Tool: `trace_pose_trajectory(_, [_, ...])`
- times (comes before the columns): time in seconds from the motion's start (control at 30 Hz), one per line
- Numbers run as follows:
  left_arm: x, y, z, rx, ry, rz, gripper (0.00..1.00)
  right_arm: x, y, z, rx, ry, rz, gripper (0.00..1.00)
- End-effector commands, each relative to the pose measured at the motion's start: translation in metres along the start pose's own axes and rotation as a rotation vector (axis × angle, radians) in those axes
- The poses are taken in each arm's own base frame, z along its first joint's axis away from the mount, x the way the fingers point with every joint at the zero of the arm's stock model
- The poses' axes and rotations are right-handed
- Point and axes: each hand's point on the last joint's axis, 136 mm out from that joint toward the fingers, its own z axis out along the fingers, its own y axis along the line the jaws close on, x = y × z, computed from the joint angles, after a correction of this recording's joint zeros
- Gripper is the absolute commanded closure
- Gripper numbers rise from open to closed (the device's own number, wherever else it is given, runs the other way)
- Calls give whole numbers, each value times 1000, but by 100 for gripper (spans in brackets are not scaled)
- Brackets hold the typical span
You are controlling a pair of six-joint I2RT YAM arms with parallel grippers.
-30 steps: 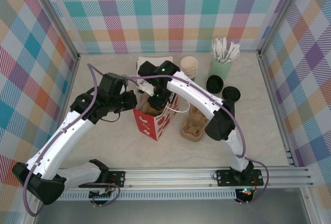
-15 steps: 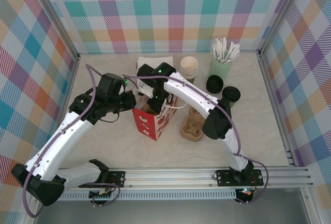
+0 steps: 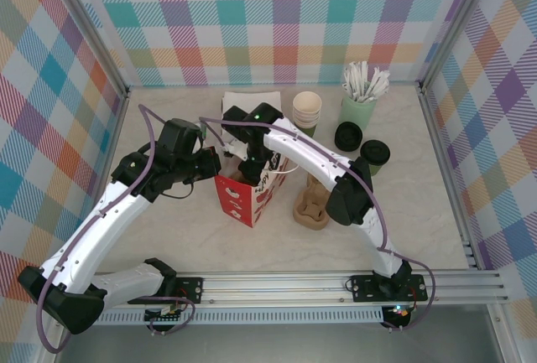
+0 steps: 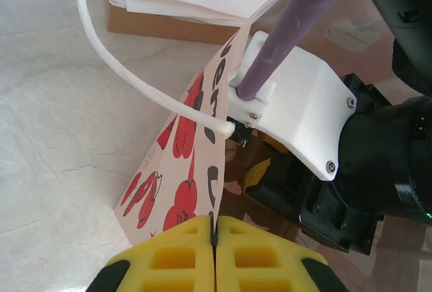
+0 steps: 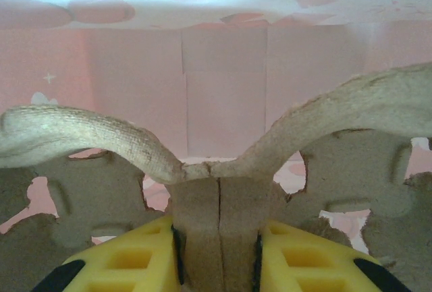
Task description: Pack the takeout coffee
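Inside the paper bag (image 3: 243,199), right jaws pinch a pulp cup carrier (image 5: 337,164); left jaws grip the bag's rim.

bag (image 3: 239,199): centre, carrier (image 5: 337,170) inside; second carrier (image 3: 310,208): just right; takeout coffee (image 3: 375,155): farther right; napkins (image 3: 252,99): behind
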Motion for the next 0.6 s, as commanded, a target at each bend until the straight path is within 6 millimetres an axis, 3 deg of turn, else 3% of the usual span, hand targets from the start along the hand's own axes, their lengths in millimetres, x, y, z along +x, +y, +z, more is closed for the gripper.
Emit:
trace_pose_trajectory(0.0, [-4,-11,-7,64,-21,0,93,4,0,9,-20,41,-7,72])
trace_pose_trajectory(0.2, [-2,-16,-4,97,-5,-7,94,-6,3,-13,-50,-24,11,71])
trace_pose_trajectory(0.57, [8,-30,-4,153,28,4,95,-13,8,-24,-119,-58,78,71])
